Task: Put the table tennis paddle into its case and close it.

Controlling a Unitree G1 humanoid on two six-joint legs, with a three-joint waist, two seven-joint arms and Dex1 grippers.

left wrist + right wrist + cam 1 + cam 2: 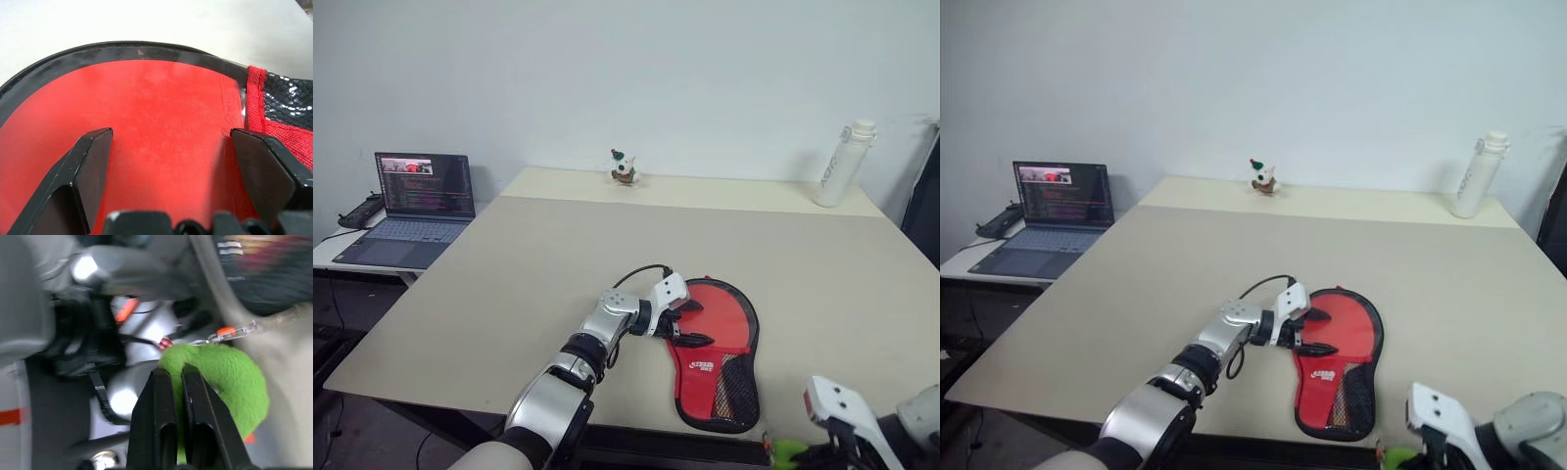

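Paddle lies inside the case near the front edge of the desk, red face up, handle end under the mesh panel toward the near edge. Right gripper sits at the near right corner with its fingers closed on a green fuzzy pendant, held between them. Left gripper hovers over the left rim of the case, jaws spread wide, red rubber visible between the fingers, nothing held.

Step in hand, as judged: closing the case. The round end appears uncovered, so the flap or zip is not yet closed. Recommended procedure: pin the black rim with one gripper so the pouch cannot slide, then draw the closure along the edge with the other; keep the fingers off the rubber.

Markings: a white logo on the red patch, too small to read. Farther back: a laptop on a side table, a small figurine, and a white bottle with grey vertical lettering, illegible
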